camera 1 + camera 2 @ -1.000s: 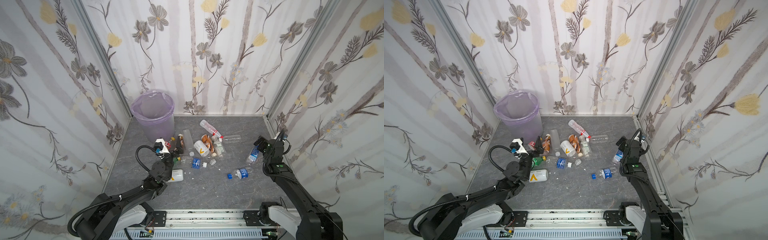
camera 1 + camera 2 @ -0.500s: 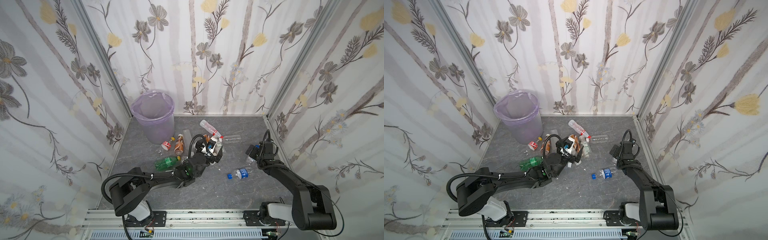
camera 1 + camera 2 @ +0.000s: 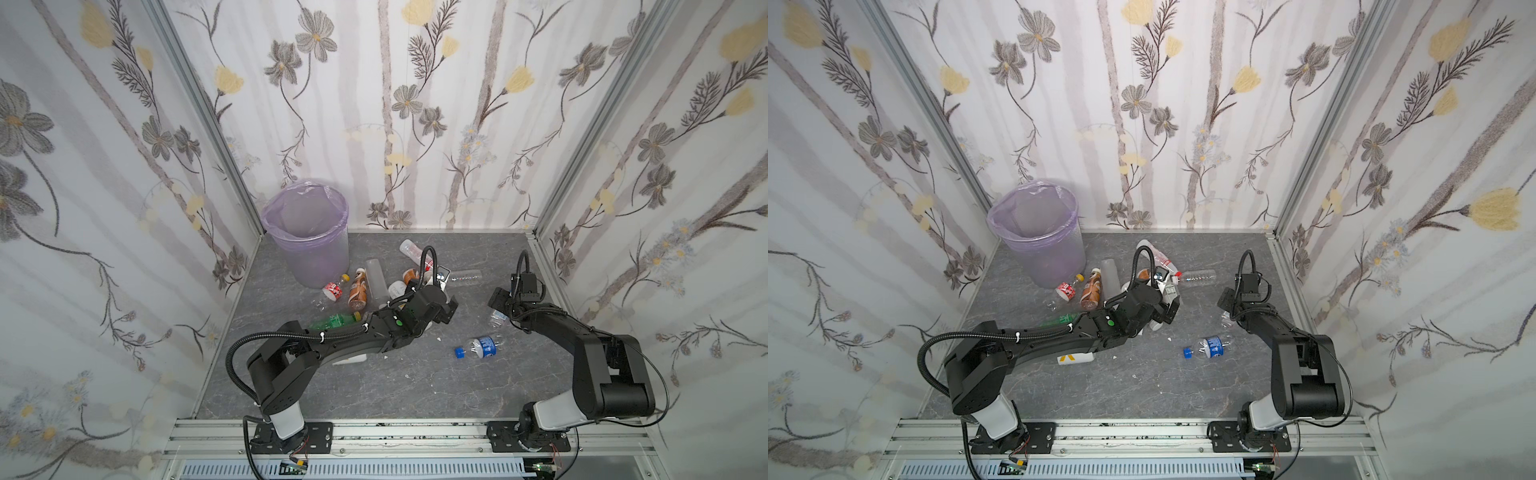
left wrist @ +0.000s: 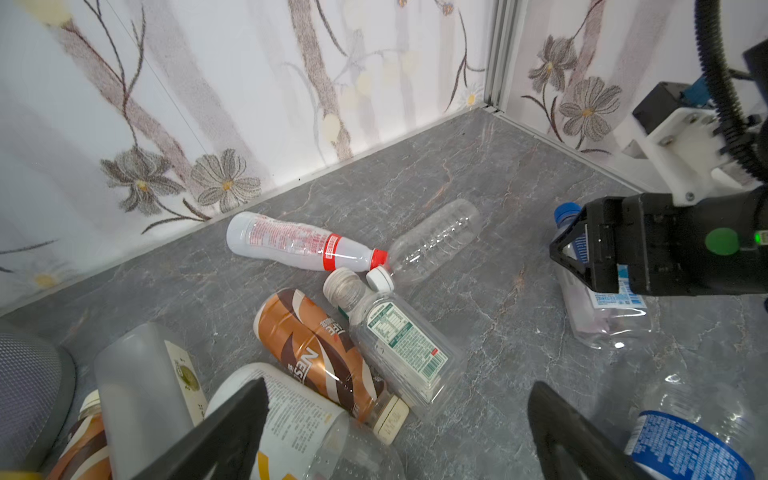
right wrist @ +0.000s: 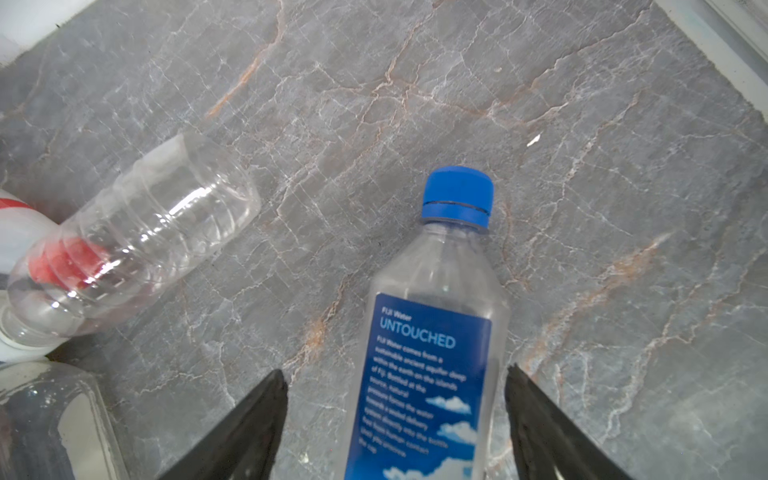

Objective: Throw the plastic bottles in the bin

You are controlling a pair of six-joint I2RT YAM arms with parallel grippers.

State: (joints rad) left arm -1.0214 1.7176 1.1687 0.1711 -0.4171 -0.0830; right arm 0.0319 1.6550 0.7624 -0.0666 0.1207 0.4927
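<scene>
Bin (image 3: 332, 257) in back-left corner; plastic bottles (image 3: 358, 291) strewn just beside it.

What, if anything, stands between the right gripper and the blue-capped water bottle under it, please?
Nothing visible. In the right wrist view the blue-capped water bottle lies between the right gripper's open jaws, touching neither; the clear ribbed bottle lies aside.

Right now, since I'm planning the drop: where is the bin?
In both top views the bin stands upright in the far left corner; a red-labelled bottle lies beside its base.
</scene>
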